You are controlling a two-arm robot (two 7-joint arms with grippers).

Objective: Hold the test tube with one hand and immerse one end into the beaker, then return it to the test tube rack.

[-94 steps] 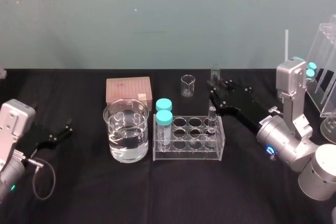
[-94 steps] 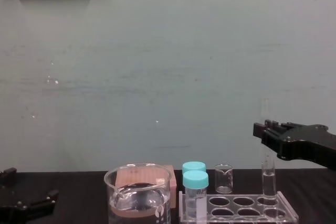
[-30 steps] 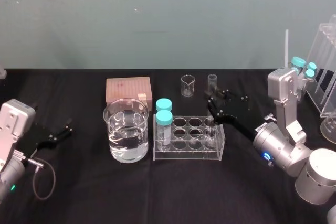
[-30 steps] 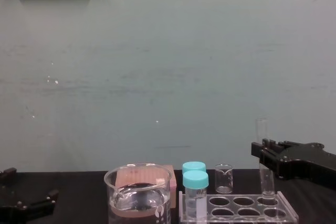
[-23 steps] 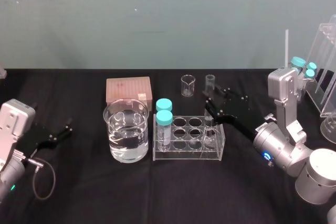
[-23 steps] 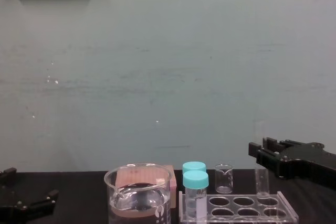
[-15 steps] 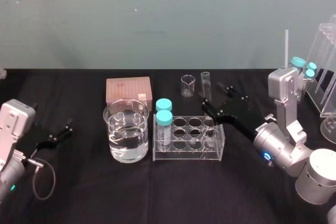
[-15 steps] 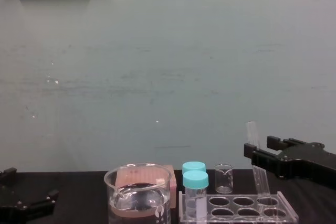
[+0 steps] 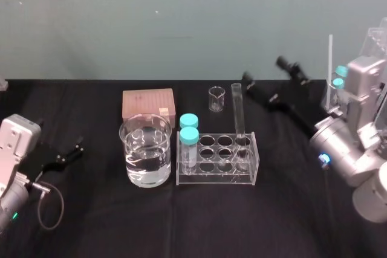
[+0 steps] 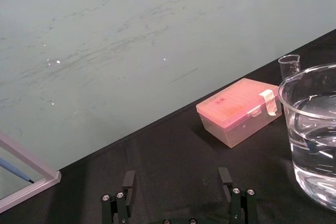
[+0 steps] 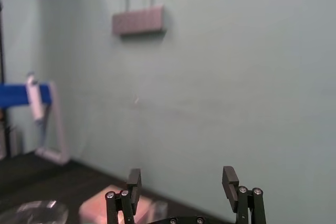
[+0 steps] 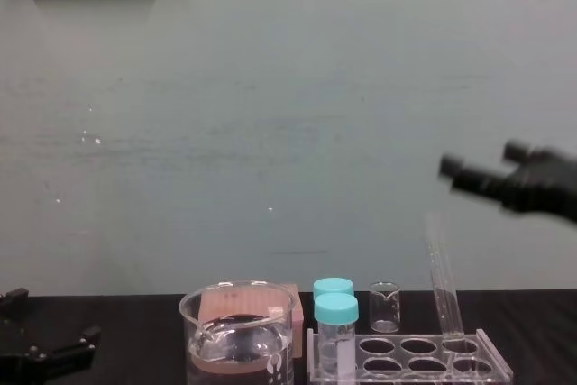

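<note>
The test tube (image 9: 238,113) stands in a hole at the right end of the clear test tube rack (image 9: 214,177), leaning toward the left, with nothing holding it. In the chest view the test tube (image 12: 444,286) rises slanted out of the rack (image 12: 410,364). My right gripper (image 9: 266,70) hangs open above and to the right of the tube, apart from it; its fingers also spread wide with nothing between them in the chest view (image 12: 482,161) and the right wrist view (image 11: 181,181). The beaker (image 9: 145,149) holds water just left of the rack. My left gripper (image 9: 74,149) rests open at the far left (image 10: 177,179).
Two teal-capped vials (image 9: 188,142) stand in the rack's left end. A pink tip box (image 9: 148,104) and a tiny beaker (image 9: 216,98) sit behind. A clear stand (image 9: 375,83) with capped vials is at the far right. A cable (image 9: 51,205) loops by the left arm.
My right gripper opened, let go of the test tube and rose up and back to the right. The tube now stands free in the rack, tilted left. The left arm stayed still.
</note>
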